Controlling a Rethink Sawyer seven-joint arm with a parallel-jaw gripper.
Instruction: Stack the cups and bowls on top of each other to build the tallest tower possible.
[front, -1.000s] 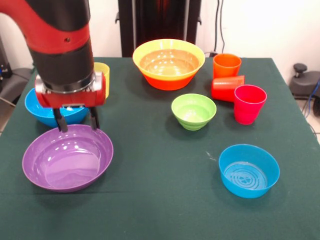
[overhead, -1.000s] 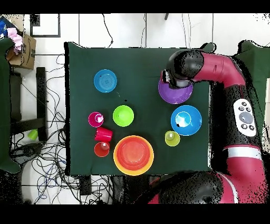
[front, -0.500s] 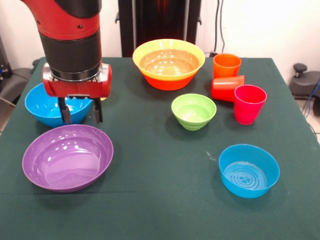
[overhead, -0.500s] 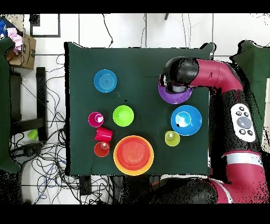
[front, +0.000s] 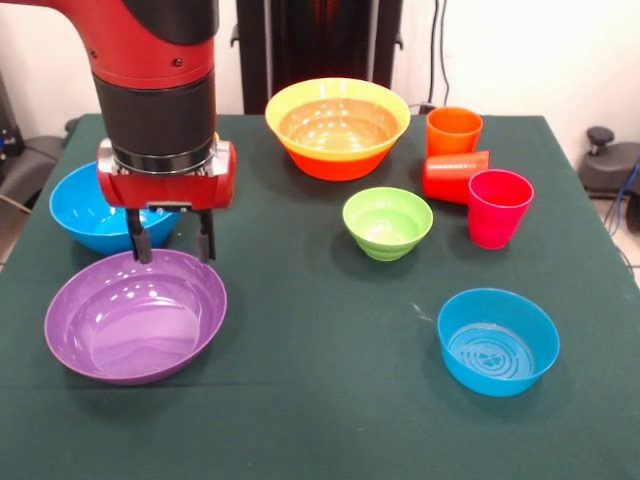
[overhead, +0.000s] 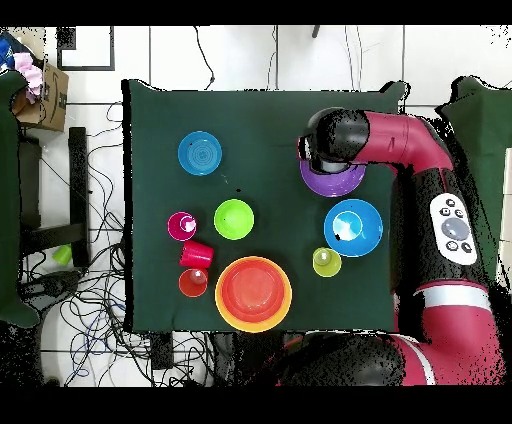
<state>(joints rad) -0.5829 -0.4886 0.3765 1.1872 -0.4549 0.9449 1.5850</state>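
Since a second ago the gripper (front: 172, 245) has moved slightly from the purple bowl's twelve o'clock edge toward its one o'clock edge, and the arm (front: 158, 75) now stands more upright and covers the yellow cup in the front view. Its two dark fingers (front: 139, 243) are spread apart with nothing between them, tips hanging just at the far rim of the purple bowl (front: 135, 315). From above, the wrist hides much of that bowl (overhead: 335, 180), so only its lower arc shows. In the front view one blue bowl (front: 85, 210) sits just behind the purple one at about eleven o'clock, partly behind the gripper. At the table's twelve o'clock stands the large yellow-orange bowl (front: 337, 127), which sits nested inside an orange-red bowl (front: 338, 130). The light green bowl (front: 387, 222) is near the centre, toward two o'clock. At the two o'clock corner the orange cup (front: 453, 131) stands upright, the red cup (front: 455, 176) lies on its side just in front of it, and the magenta-pink cup (front: 498, 207) stands upright touching the red one. The second blue bowl (front: 497, 341) sits alone at four o'clock. Overhead, the yellow cup (overhead: 326, 262) shows beside the blue bowl near the robot's base.
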